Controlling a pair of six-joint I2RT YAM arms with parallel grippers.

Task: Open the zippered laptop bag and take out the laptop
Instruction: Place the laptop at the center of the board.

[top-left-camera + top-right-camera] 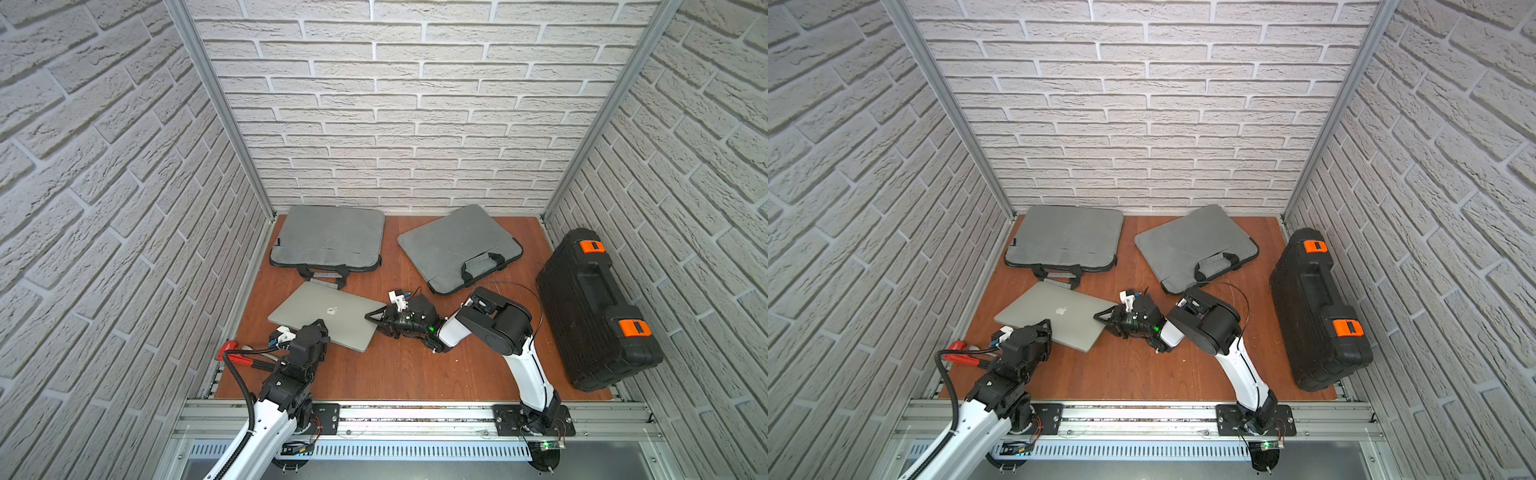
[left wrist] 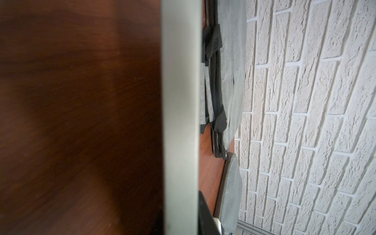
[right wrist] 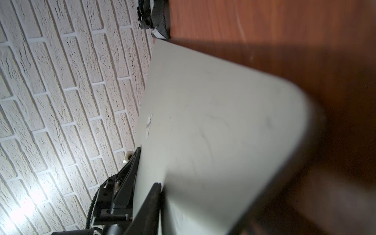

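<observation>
Since the laptop (image 1: 332,307) is already out, held above the table (image 1: 415,374) just beside the laptop bag (image 1: 328,241), its near edge pinched by the left gripper (image 1: 320,325), the right gripper (image 1: 370,316), whose hold on the corner cannot be told, should bite squarely before both lift level

The only mark that can be read is the white Apple logo (image 1: 331,311) in the middle of the lid of the silver laptop (image 1: 345,324). It shows in both top views and, strongly foreshortened, in the right wrist view. No letters, numbers or labels are legible anywhere else.
</observation>
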